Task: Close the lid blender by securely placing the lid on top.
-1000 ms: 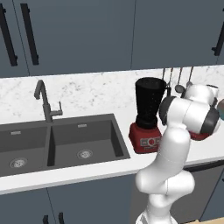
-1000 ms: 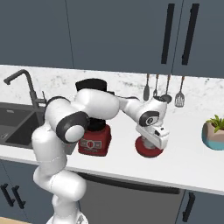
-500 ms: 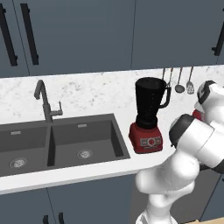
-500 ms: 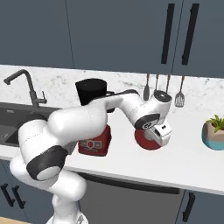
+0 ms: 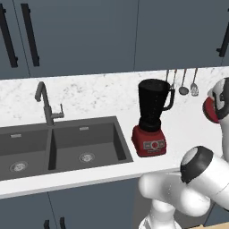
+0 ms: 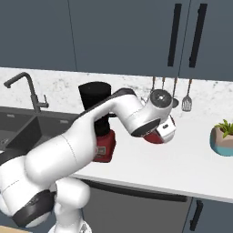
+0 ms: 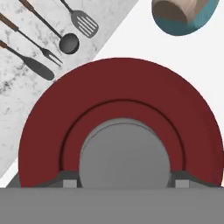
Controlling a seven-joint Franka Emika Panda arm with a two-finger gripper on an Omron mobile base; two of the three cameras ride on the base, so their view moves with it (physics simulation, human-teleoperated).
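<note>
The lid [image 5: 210,109] sits at your 3 o'clock edge in the left base view, well right of the blender [image 5: 152,117] on the table [image 5: 188,129]. In the right base view, the lid [image 6: 154,138] hangs under the hand, beside the blender [image 6: 98,120]. In the hand view, the lid [image 7: 122,113] looms close; the pincer [image 7: 124,180] clamps it.

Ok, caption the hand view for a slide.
Red lid held close under the tool, hanging utensils and plant pot beyond.
</note>
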